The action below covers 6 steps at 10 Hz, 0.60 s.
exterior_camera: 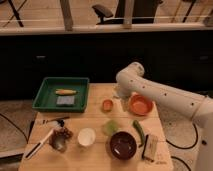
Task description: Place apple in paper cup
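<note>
The apple is a small orange-red round thing on the wooden table, just right of the green tray. The paper cup stands upright, white, nearer the front and left of the apple. My white arm reaches in from the right and bends down behind the table's middle. Its gripper hangs low between the apple and the orange bowl, open, with nothing in it. It is a short way right of the apple, not touching it.
An orange bowl sits right of the gripper. A maroon bowl, a pale green cup, a green vegetable and a snack bar lie at the front. The green tray holds corn. A metal cup stands front left.
</note>
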Motion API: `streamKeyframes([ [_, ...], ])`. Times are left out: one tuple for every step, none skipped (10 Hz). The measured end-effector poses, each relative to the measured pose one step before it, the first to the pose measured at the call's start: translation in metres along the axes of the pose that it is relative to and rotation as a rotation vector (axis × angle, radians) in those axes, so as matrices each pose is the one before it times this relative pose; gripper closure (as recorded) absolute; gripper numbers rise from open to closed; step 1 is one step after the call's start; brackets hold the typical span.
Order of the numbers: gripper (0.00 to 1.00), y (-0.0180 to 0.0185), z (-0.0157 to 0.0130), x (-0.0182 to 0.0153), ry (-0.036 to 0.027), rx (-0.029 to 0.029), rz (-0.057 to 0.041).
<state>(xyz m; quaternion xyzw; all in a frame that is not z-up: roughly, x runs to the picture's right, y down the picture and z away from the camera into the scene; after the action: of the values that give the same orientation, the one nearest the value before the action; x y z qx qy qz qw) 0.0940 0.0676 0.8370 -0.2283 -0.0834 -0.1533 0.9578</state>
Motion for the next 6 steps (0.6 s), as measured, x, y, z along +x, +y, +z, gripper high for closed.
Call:
streamKeyframes([
  [0.2, -0.0013, 0.00335, -0.00027, -0.00443, 0.00128, -0.0094],
  [0.2, -0.00049, 0.00309, 0.00033, -0.00334, -0.00049, -0.00596],
  [0.2, -0.00136, 0.00404, 0.00068, -0.00444, -0.00008, -0.00873],
  [0.2, -0.00117, 0.0041, 0.00019, -0.00508, -0.00102, -0.00766],
  [0.2, -0.00068, 0.00234, 0.00018, -0.00271, -0.00049, -0.00475],
  [0.2, -0.00049, 0.00347, 0.00076, -0.00436, -0.00146, -0.00527],
])
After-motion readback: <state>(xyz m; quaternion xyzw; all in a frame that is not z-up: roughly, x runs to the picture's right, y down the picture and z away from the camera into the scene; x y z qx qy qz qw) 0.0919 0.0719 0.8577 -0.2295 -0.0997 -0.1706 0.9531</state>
